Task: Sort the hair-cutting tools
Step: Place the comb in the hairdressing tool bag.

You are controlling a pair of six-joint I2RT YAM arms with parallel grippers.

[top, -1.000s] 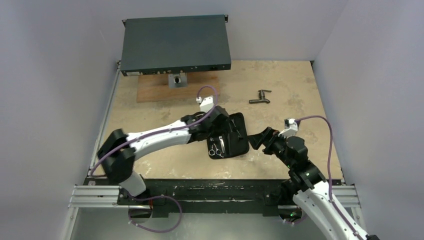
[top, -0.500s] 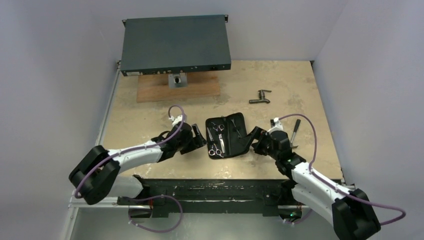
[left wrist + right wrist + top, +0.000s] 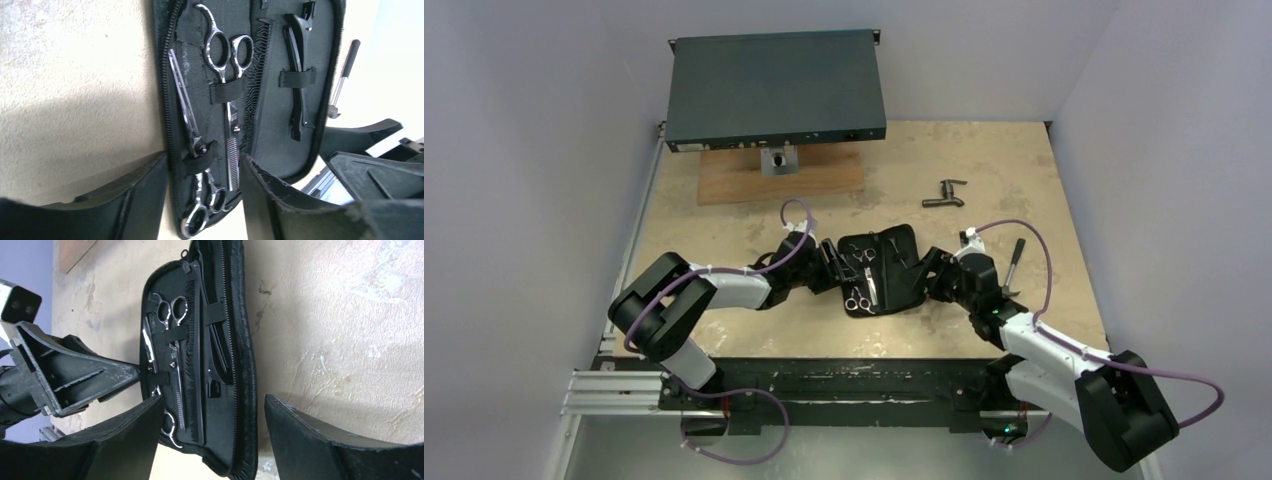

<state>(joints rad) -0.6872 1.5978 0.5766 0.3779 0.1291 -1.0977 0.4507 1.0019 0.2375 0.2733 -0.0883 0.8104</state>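
Open case [image 3: 907, 290], two scissors [image 3: 233, 131], comb [image 3: 260, 85] lying near-to-far (handles opposite ends)

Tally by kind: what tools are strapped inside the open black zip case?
Silver scissors: 2
Black comb: 1
Black clips: 2
Total: 5

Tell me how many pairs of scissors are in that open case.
2. One scissors lies in the case's left half, rings at the far end; the other scissors sits beside it, reversed, rings at the near end. No others visible.
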